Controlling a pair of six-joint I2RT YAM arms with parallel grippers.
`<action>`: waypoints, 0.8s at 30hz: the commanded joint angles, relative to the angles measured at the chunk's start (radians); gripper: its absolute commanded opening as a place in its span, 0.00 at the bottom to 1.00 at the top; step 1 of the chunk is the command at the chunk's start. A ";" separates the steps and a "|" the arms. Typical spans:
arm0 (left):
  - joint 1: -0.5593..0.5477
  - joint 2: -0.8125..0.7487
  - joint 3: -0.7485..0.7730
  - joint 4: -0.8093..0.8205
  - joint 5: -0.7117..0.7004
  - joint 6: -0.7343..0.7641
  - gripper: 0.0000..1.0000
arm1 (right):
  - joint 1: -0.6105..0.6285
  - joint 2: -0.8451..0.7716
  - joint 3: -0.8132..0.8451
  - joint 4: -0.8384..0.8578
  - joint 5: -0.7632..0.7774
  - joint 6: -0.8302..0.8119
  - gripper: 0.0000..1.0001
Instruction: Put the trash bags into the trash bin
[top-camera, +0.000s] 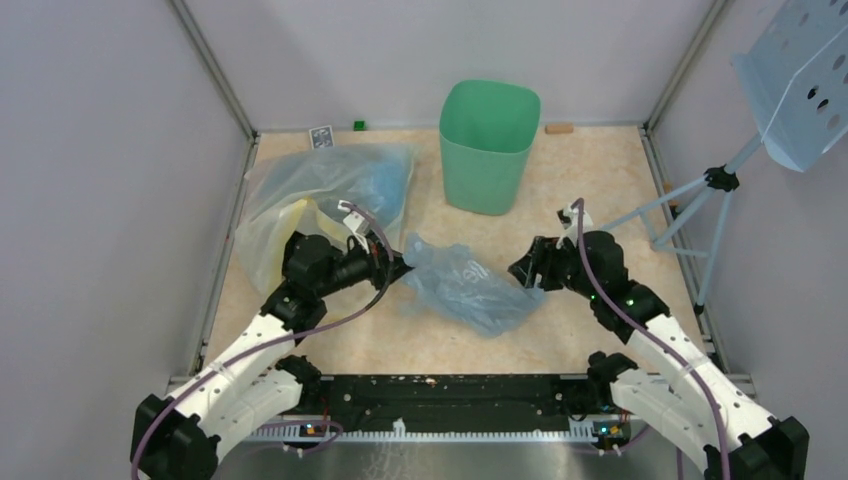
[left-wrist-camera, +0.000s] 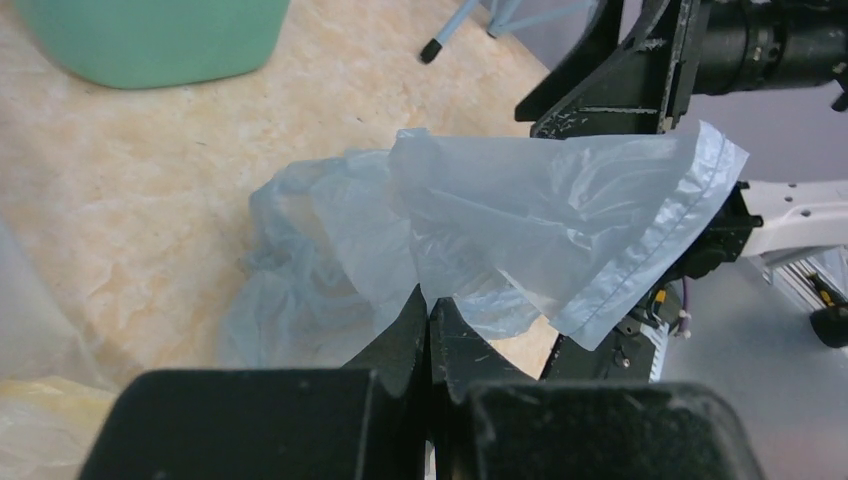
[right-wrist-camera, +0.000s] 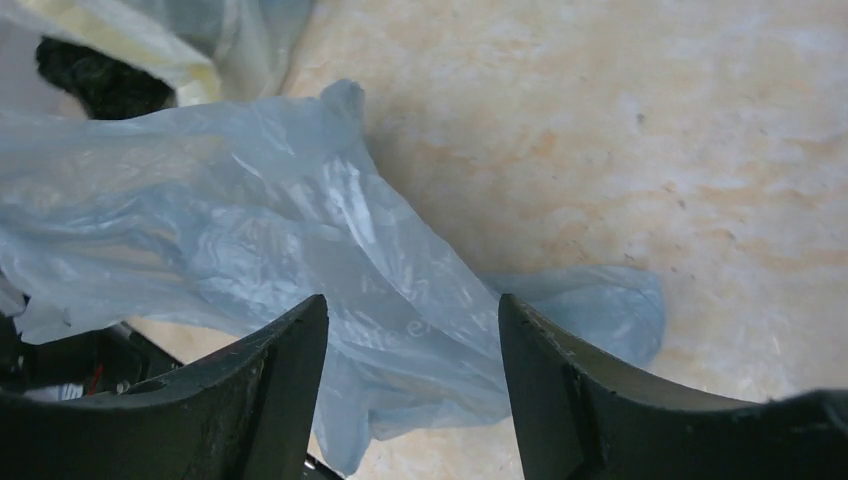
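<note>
L gripper (left-wrist-camera: 428, 300), jaws closed, is pinching crinkly translucent light-blue trash bag (top-camera: 465, 285); R gripper (right-wrist-camera: 412, 300) is straddling it, jaws spread, gripping nothing.

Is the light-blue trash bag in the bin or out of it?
Out. The trash bag hangs crumpled above the table, apart from the upright trash bin, one edge pinched in the left gripper.

No wording could be read anywhere. The light-blue trash bag (right-wrist-camera: 300, 230) above the middle of the bench (top-camera: 600, 175) carried faint white print (right-wrist-camera: 395, 305), clearest from the top external camera, but its letters were too blurred and creased to make out. A small dark card (top-camera: 320, 137) at the far edge, left of centre, showed only a pattern.
</note>
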 joint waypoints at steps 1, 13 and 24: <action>0.003 -0.021 -0.015 0.108 0.083 0.013 0.00 | 0.048 0.056 0.032 0.164 -0.213 -0.128 0.63; 0.002 -0.117 -0.070 0.076 0.058 0.022 0.00 | 0.239 0.376 0.104 0.170 0.020 -0.229 0.67; 0.004 -0.186 -0.002 -0.081 -0.203 -0.028 0.06 | 0.252 0.342 0.089 0.221 0.049 -0.122 0.00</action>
